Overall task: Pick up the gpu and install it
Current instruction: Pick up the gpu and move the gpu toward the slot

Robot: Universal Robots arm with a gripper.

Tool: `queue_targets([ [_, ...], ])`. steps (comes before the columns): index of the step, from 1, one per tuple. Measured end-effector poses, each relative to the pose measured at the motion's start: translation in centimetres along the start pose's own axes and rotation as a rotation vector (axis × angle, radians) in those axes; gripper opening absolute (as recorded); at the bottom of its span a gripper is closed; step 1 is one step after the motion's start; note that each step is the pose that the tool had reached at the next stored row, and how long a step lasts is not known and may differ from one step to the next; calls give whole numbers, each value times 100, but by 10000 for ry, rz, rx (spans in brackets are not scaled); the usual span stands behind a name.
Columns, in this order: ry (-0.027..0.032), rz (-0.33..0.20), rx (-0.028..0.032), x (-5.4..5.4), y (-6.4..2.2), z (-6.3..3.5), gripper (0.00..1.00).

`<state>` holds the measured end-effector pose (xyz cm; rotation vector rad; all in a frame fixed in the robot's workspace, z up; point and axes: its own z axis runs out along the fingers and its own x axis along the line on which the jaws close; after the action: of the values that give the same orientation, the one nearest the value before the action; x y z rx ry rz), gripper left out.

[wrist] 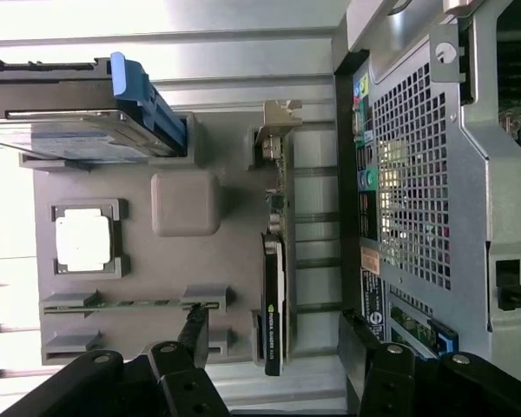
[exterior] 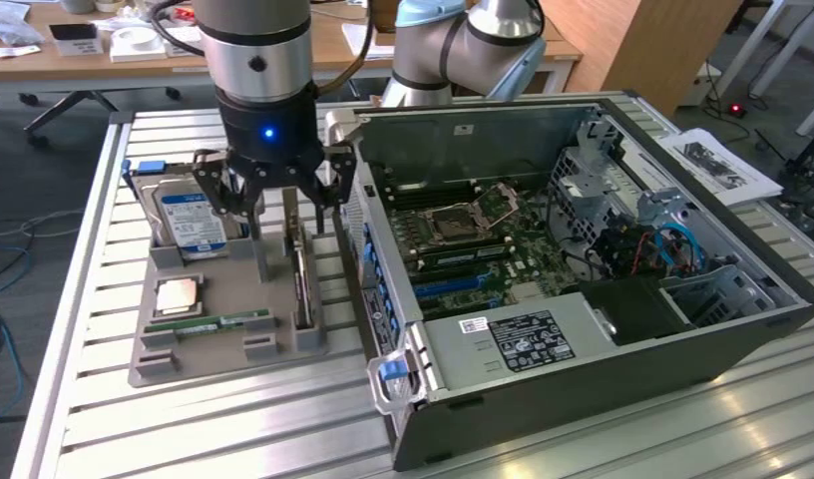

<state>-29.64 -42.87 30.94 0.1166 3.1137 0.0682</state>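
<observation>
The gpu (exterior: 302,284) stands on its long edge in a slot of the grey parts tray (exterior: 207,367), next to the open computer case (exterior: 726,329). It is a thin card with a dark face. In the wrist view the gpu (wrist: 275,291) runs lengthwise, with its silver bracket (wrist: 276,130) at the far end. My gripper (exterior: 284,200) hangs just above the card's near end, open, with one finger on each side of the card and nothing held. In the wrist view the gripper (wrist: 273,347) straddles the card, and its dark fingertips (wrist: 195,334) are apart from it.
On the same tray sit a silver hard drive (exterior: 188,215) with a blue label, a CPU (exterior: 179,296) and a green RAM stick (exterior: 220,322). The case lies open on the exterior view's right, showing its motherboard (exterior: 474,239). A slatted metal table (exterior: 181,429) carries it all.
</observation>
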Motion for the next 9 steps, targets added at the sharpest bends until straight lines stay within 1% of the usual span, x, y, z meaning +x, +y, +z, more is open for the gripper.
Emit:
queue_targets([
  [9, -1, 0, -1, 2, -2, 69, 71],
])
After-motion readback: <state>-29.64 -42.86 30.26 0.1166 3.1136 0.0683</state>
